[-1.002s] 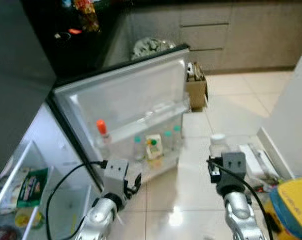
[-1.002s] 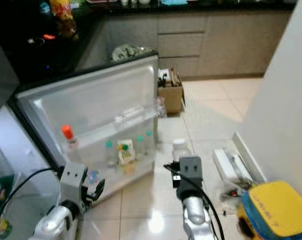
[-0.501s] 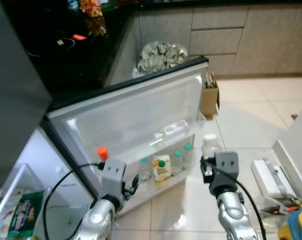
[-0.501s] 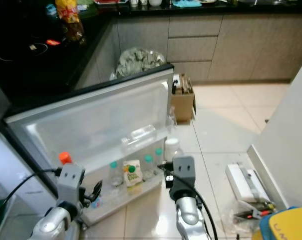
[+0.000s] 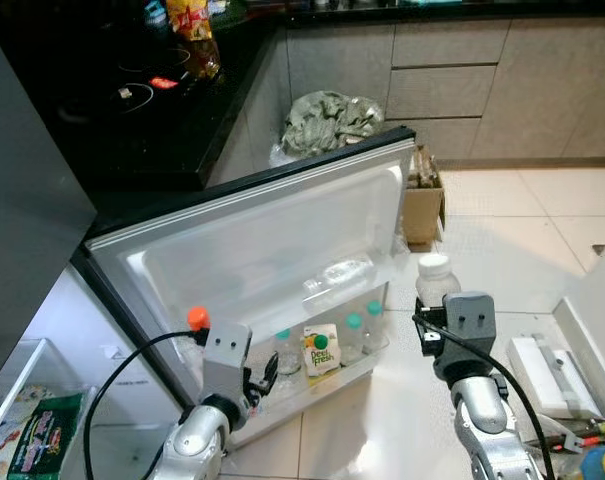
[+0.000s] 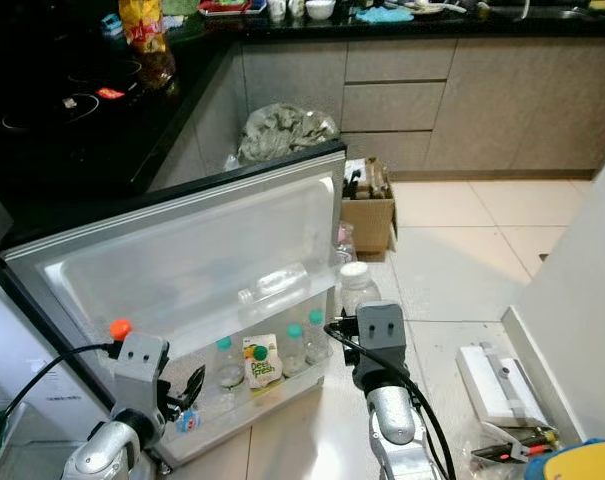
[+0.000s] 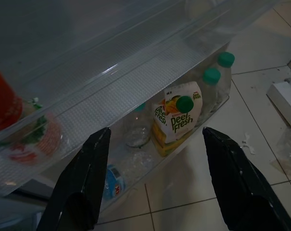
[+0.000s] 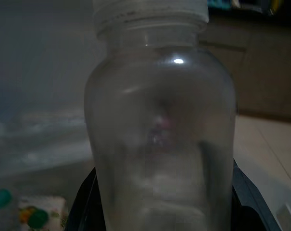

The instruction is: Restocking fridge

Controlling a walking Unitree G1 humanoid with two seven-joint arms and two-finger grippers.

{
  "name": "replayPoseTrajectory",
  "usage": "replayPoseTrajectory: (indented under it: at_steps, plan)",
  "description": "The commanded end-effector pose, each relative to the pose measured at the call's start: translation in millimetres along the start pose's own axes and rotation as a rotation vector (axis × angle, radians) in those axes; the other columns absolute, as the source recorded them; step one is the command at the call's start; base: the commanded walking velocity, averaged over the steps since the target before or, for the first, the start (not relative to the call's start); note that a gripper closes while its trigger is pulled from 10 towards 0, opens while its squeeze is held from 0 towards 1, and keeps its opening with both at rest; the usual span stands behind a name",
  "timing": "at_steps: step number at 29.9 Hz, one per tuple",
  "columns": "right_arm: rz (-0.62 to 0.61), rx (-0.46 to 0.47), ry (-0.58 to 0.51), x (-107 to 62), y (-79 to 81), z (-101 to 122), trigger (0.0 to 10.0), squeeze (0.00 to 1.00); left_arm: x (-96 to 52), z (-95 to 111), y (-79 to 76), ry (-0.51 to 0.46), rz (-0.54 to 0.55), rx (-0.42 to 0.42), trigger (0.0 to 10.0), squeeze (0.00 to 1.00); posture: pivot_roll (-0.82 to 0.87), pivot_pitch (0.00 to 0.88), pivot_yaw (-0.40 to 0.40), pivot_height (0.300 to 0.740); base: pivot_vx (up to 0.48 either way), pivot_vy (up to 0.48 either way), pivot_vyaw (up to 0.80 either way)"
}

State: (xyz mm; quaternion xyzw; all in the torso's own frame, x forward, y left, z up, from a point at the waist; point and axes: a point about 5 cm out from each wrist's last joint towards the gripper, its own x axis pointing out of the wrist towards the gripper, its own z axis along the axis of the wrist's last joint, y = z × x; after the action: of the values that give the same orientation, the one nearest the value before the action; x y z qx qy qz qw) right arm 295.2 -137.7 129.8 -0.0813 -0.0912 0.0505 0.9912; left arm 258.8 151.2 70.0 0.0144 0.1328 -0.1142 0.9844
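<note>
Two tools are showing before the open fridge door [image 5: 272, 235], and the right tool [image 8: 159, 202] is grasping a clear bottle [image 5: 435, 282] with a white cap, holding it upright just beside the door's outer edge. In the right wrist view its black fingers [image 8: 244, 197] are sitting on either side of the bottle's lower body, with the bottle standing tall between them.

The bottle is looking like smooth, rigid clear plastic, and it is probably light to moderate in weight; how full it is cannot be told. Its glossy rounded wall is likely to be slippery, so holding it low on the straight body, below the shoulder, is seeming the safest place, as the tool is doing now. Squeezing near the cap or the sloping shoulder would be risking a slip.

The left tool [image 7: 152, 178] is hanging released, its two fingers spread wide and holding nothing, near the door's lower shelf [image 7: 135, 96]. That shelf is carrying green-capped bottles [image 7: 216, 79] and a juice carton [image 7: 176, 120], with an orange-capped bottle [image 5: 197, 322] on the shelf above toward the hinge side. Another clear bottle [image 5: 337, 272] is lying on its side on the shelf above.

The held bottle is being kept apart from the shelves, near the door's free end, so the placing step is not yet done.
</note>
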Motion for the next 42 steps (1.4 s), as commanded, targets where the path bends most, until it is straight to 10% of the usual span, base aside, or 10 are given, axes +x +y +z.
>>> replayPoseTrajectory:
  at_steps: [1,15,28,42]
  plan:
    - [0.079,0.029,-0.041,3.1,11.0,14.0,10.0,0.0,-2.3,-8.0,9.6,0.034,0.052,0.005,10.0,0.0,-0.1,0.119,0.057,0.71,0.0,0.0,0.0]
    - [0.329,0.083,-0.08,18.2,30.2,44.7,10.0,0.0,-7.7,-4.9,49.5,0.047,0.236,0.007,10.0,0.0,-0.08,0.138,0.061,0.71,0.0,0.0,0.0]
    - [0.608,0.085,0.088,52.5,36.9,24.5,10.0,0.0,-32.5,33.6,136.9,-0.052,0.55,-0.066,10.0,0.0,0.0,0.184,0.068,0.71,0.0,0.0,0.0]
    - [0.576,0.104,0.021,47.4,28.8,32.3,10.0,0.0,-28.9,21.4,115.4,-0.017,0.493,-0.091,10.0,0.0,-0.01,0.18,0.071,0.71,0.0,0.0,0.0]
